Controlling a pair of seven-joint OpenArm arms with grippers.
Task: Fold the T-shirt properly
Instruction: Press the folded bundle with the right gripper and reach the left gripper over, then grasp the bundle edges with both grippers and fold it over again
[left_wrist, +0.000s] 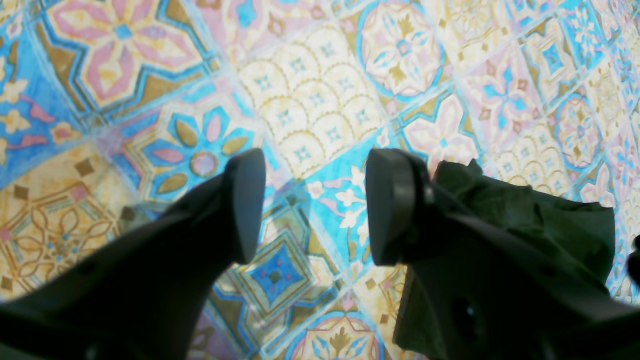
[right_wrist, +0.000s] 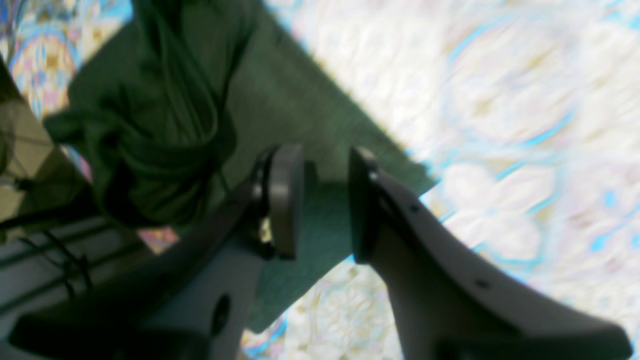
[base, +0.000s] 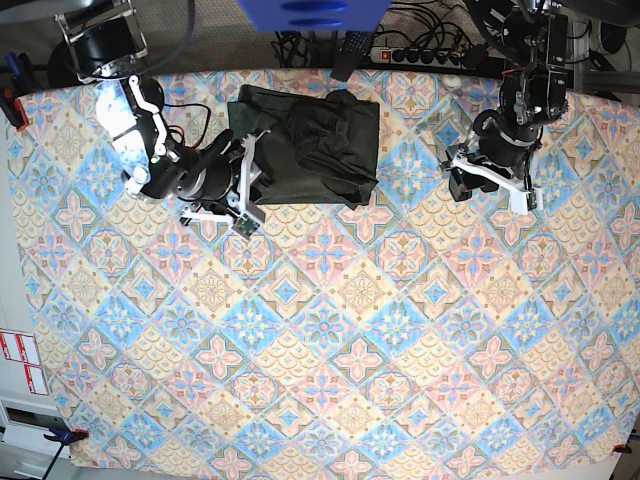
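Handling: the T-shirt (base: 305, 145) looks soft, thin and light; it should drape and sag when lifted, and a pinch on one layer would probably pull that layer loose from the stack.
Slip: the knit seems unlikely to slide out of rubber-like pads, but it may drag across the patterned tablecloth (base: 330, 340) rather than lift cleanly.
Where to grip: the straight flat edge lying below the right jaws looks the surest hold, taken through all layers near a corner; the bunched part is a poorer choice, since folds there would shift.
Look: dark heathered olive-green, plain, no print. In the base view it is a compact, roughly rectangular bundle, smooth along its left side and rumpled on the right half.
Detail: the right wrist view shows a flat panel with a clean straight edge and, beside it, a twisted heap of gathered cloth.
Place: near the far edge of the table, left of centre in the base view.
Right gripper (right_wrist: 325, 200): parted jaws hovering well above the shirt, not closed on it.
Left gripper (left_wrist: 315, 205): part open and empty over bare cloth, well apart from the shirt in the base view.
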